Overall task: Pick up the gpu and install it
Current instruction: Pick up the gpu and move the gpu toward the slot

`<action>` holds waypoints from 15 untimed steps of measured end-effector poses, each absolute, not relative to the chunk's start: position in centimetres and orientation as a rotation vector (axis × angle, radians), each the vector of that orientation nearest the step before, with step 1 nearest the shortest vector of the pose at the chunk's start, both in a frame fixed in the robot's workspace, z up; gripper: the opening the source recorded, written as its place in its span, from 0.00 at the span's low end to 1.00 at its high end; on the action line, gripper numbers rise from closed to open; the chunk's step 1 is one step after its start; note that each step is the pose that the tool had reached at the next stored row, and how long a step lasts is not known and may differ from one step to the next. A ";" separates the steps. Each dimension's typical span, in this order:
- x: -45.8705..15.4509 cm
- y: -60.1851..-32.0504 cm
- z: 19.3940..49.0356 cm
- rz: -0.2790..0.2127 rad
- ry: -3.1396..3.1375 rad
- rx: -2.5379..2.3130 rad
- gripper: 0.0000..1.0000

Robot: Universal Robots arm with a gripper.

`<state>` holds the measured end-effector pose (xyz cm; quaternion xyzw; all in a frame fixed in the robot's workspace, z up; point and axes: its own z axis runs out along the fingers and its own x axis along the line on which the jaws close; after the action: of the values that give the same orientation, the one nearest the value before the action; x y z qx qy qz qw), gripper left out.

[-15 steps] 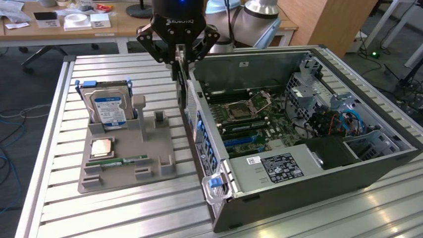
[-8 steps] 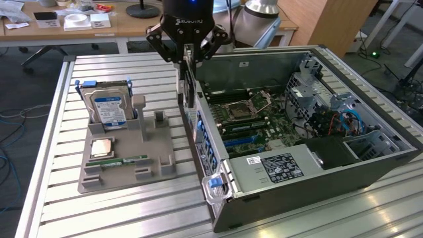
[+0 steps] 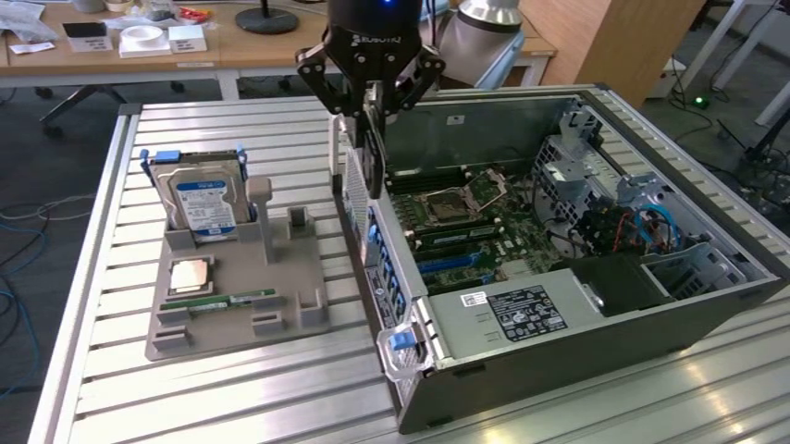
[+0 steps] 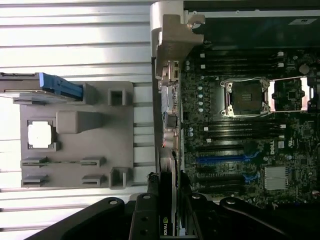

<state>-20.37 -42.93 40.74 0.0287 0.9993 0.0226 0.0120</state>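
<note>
Gripping the gpu (image 3: 368, 159) in our gripper (image 3: 370, 109), we hold it over the case (image 3: 593, 310) wall beside the motherboard (image 3: 460, 220) — long axis level, running along the wall.

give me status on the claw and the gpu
Claw shut on gpu, card held level. Above the open case at its wall edge, not in a slot. That wall is the nearest obstruction.
</note>
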 end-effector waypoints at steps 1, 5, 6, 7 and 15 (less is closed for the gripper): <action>-20.1 -42.9 40.7 0.070 3.116 0.090 0.26; -19.1 -42.9 40.7 0.070 3.116 0.089 0.26; -18.9 -42.9 40.7 0.071 3.116 0.089 0.26; -18.7 -42.9 40.7 0.071 3.116 0.089 0.26; -16.7 -42.9 40.7 0.071 3.116 0.089 0.26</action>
<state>-16.66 -42.93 40.75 0.0286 0.9993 0.0226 0.0120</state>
